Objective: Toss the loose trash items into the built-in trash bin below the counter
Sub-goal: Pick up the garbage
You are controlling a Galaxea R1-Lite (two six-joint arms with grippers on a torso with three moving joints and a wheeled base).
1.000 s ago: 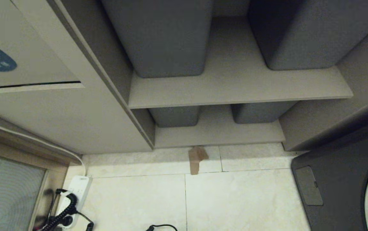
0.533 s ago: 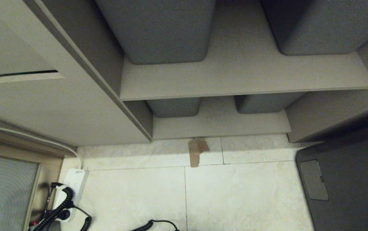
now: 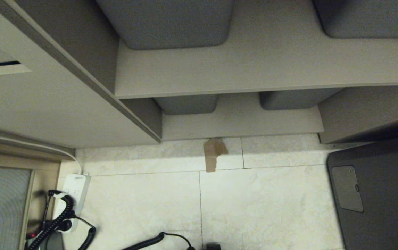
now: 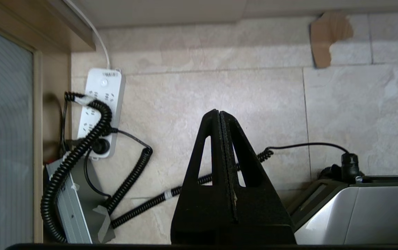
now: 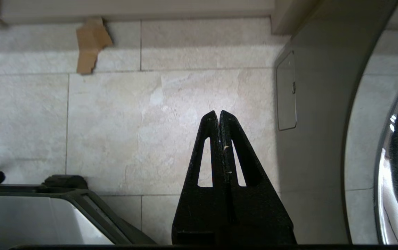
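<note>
Head view: beige cabinet front (image 3: 46,104) of the built-in trash bin fills the left, its flap's lower edge (image 3: 1,69) just showing; 4 grey tubs (image 3: 164,21) sit on shelves beside it. Left wrist view: left gripper (image 4: 220,114) pressed together over floor tiles (image 4: 220,86). Right wrist view: right gripper (image 5: 218,114) likewise closed, empty.

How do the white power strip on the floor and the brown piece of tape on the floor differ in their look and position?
The white power strip lies by the wooden frame, beside the wall; the brown tape sits further along, at the foot of the shelf unit. The power strip carries a plugged-in coiled black cable; the tape is bare. The strip is a neat long rectangle; the tape has a ragged outline. Both lie on the pale floor tiles.
</note>
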